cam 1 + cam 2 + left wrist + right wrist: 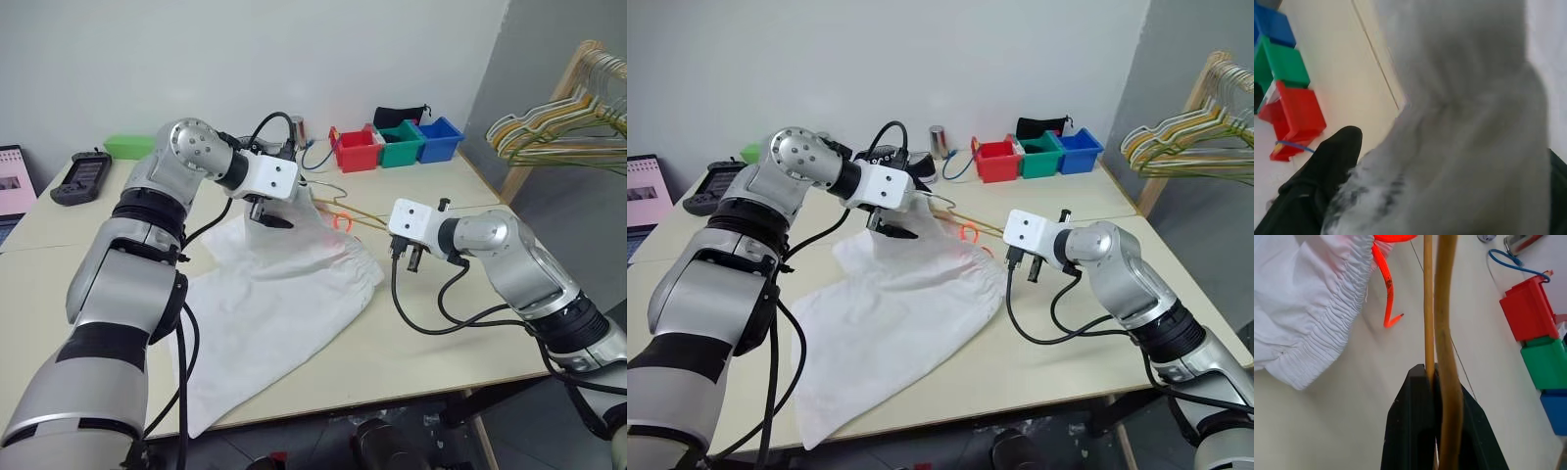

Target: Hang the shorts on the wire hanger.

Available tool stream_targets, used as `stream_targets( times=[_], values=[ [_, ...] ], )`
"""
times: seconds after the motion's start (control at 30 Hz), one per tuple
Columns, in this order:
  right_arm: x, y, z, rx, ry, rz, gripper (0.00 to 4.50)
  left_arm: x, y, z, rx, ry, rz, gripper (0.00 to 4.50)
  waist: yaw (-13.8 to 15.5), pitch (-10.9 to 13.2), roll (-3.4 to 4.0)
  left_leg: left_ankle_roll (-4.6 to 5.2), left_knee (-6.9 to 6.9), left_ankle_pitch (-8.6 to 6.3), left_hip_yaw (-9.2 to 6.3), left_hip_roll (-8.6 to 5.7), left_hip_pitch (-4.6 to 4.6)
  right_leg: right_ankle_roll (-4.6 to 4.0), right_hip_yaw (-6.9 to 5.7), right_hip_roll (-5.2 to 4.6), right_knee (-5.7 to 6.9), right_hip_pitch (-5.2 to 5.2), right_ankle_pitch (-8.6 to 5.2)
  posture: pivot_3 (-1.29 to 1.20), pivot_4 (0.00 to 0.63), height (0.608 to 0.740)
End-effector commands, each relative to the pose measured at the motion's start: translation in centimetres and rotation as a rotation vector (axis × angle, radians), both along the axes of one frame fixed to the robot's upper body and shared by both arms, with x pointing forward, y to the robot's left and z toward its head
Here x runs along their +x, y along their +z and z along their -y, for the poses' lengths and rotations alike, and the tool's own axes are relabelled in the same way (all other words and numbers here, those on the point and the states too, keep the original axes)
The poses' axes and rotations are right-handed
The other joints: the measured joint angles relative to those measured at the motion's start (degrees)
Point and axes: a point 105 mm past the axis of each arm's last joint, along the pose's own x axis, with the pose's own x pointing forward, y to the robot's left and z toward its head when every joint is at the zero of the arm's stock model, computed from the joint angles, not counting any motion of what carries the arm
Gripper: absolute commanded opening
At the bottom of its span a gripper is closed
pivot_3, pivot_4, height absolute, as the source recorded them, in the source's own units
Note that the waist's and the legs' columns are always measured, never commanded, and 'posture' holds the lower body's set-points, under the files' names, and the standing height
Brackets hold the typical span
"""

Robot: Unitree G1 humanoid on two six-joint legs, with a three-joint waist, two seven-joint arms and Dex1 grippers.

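One white shorts [265,313] w/ gathered waistband, orange cord.

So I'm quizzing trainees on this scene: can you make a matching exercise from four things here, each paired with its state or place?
1. shorts
2. wire hanger
3. right gripper
4. red bin

a. at the table's far edge beside a green bin
b. spread on the table
c. shut
d. clamped between black fingers

Pairs: 1-b, 2-d, 3-c, 4-a
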Motion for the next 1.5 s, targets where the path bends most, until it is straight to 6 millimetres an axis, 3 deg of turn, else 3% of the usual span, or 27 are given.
stream_targets(
  times=[0.03, 0.23, 0.4, 0.5, 0.77, 1.13, 1.3, 1.5],
  values=[
    [-0.1, 2.3, -0.4, 0.012, 0.031, 0.075, 0.00, 0.3, 1.2, -0.7, 0.005, 0.018, 0.053, 4.43, -0.3, 0.0, 0.00, 0.00, 0.00, 0.00, 0.00, 0.00, 0.00, 0.00, 0.00, 0.00, 0.01, 0.00, 0.00, -0.26, 0.000, 0.740],
    [0.0, 2.4, -0.3, 0.032, 0.027, 0.061, 0.00, 0.3, 1.0, -0.6, -0.003, 0.016, 0.049, 4.43, -0.5, 0.0, 0.00, 0.00, 0.00, 0.00, -0.03, 0.00, 0.01, 0.00, -0.02, -0.01, 0.07, 0.00, 0.00, -0.24, 0.000, 0.740],
    [-0.2, 3.2, -1.9, 0.072, 0.066, 0.070, 0.00, 0.3, 0.7, -0.4, -0.001, 0.010, 0.049, 4.43, -0.5, 0.0, 0.00, 0.02, 0.04, 0.02, -0.05, -0.01, 0.04, 0.00, -0.04, -0.01, 0.22, -0.01, 0.00, -0.23, 0.000, 0.740],
    [-0.4, 3.4, -2.3, 0.077, 0.082, 0.075, 0.00, 0.4, 0.8, -0.4, -0.013, 0.022, 0.051, 4.01, -0.4, 0.0, 0.00, 0.04, 0.08, 0.03, -0.06, -0.02, 0.08, 0.00, -0.04, -0.01, 0.38, -0.01, 0.00, -0.23, 0.000, 0.740],
    [-0.4, 3.5, -2.3, 0.081, 0.079, 0.073, 0.00, 0.4, 0.7, -0.6, -0.022, 0.043, 0.023, 2.09, -0.5, 0.0, 0.00, 0.07, 0.31, 0.07, -0.08, -0.04, 0.10, 0.00, -0.04, 0.00, 0.66, -0.01, 0.00, -0.24, 0.000, 0.740],
    [-0.4, 4.0, -2.1, 0.121, 0.057, 0.044, 0.00, 0.3, 0.7, -0.4, -0.029, 0.032, 0.017, 0.11, -0.6, 0.0, 0.00, 0.08, 0.79, 0.07, -0.08, -0.03, 0.08, 0.02, -0.01, 0.01, 0.85, 0.05, 0.00, -0.25, 0.000, 0.740],
    [-0.4, 4.2, -2.1, 0.127, 0.056, 0.036, 0.00, 0.2, 0.6, -0.4, -0.035, 0.026, 0.014, 0.05, -0.7, 0.0, 0.00, 0.09, 0.81, 0.07, -0.08, -0.03, 0.08, 0.02, -0.01, 0.01, 0.86, 0.05, 0.00, -0.25, 0.000, 0.740],
    [-0.6, 4.0, -2.0, 0.142, 0.059, 0.006, 1.32, 0.2, 0.6, -0.4, -0.053, 0.028, 0.019, 0.00, -0.9, 0.0, -0.01, 0.08, 0.81, 0.07, -0.09, -0.03, 0.06, 0.02, -0.02, 0.01, 0.86, 0.04, 0.00, -0.25, 0.000, 0.740]
  ],
)
